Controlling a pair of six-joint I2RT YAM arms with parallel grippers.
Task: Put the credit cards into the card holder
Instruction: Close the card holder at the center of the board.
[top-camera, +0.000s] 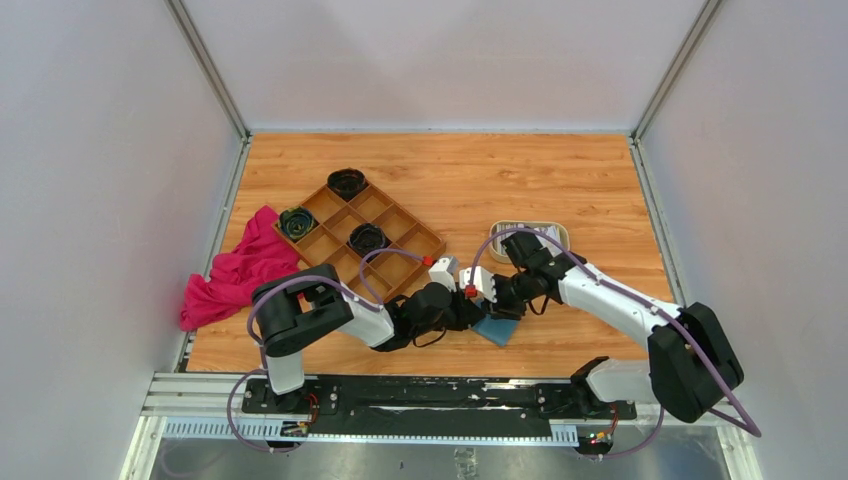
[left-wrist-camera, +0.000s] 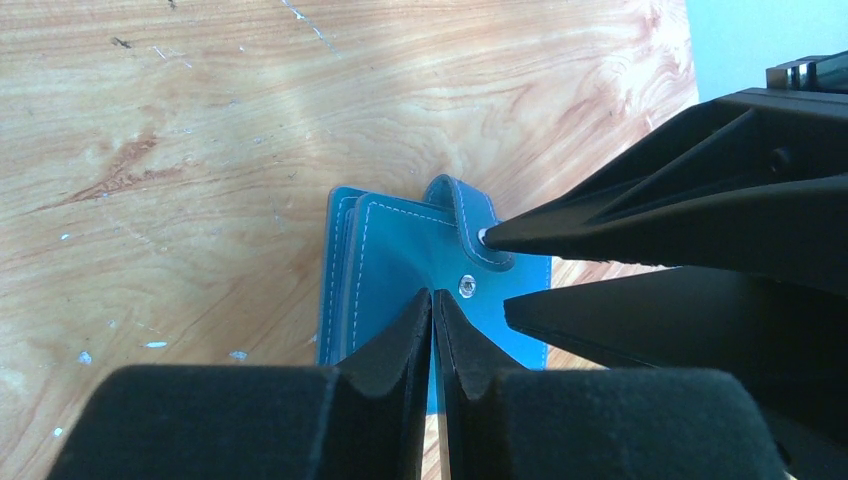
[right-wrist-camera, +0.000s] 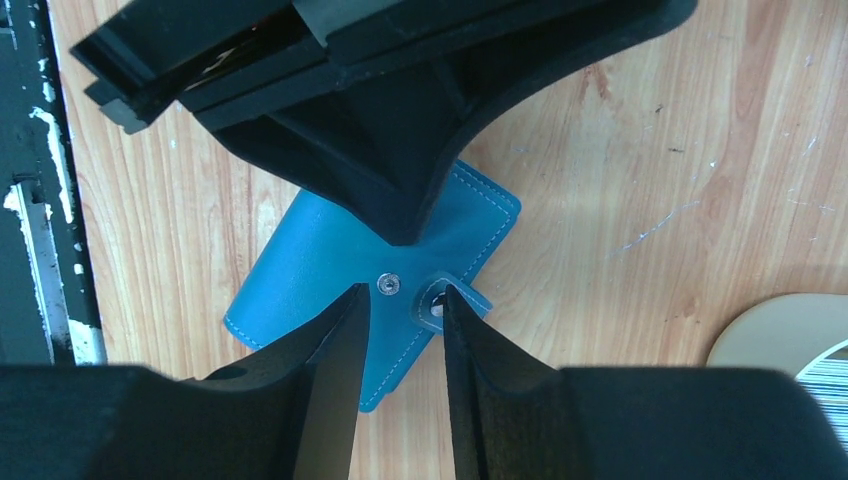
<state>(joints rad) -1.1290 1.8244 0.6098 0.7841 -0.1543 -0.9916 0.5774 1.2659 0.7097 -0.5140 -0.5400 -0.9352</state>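
Nearest, at six o'clock on the table (top-camera: 500, 180), just ahead of the arm bases: the wallet (top-camera: 497, 328), flat on the wood, folded over, its tab (left-wrist-camera: 472, 215) unsnapped and curling up off the stud (left-wrist-camera: 467, 286). Pinned there by the left gripper (left-wrist-camera: 432, 305), reaching in from nine o'clock, jaws squeezed to a sliver with nothing between them, tips bearing down on the cover. From three o'clock, the right gripper (right-wrist-camera: 403, 300), jaws part-way apart, straddling stud and tab, one finger (right-wrist-camera: 470, 360) touching the tab (no real grip on it yet).

Judged to be the opening step. Close on the tab alone, not on the cover beneath. Lift gently and swing the flap over in an arc, never straight up. Press with the left tips near the fold, off the top flap, or the wallet cannot open.

Farther, at three o'clock from the table's middle: a cream tray (top-camera: 560, 232), partly under the right arm, with what look like the cards (right-wrist-camera: 828, 368) inside, none yet in the wallet. Farthest, at ten o'clock, a wooden tray (top-camera: 375, 230); at nine, a pink cloth (top-camera: 235, 275).
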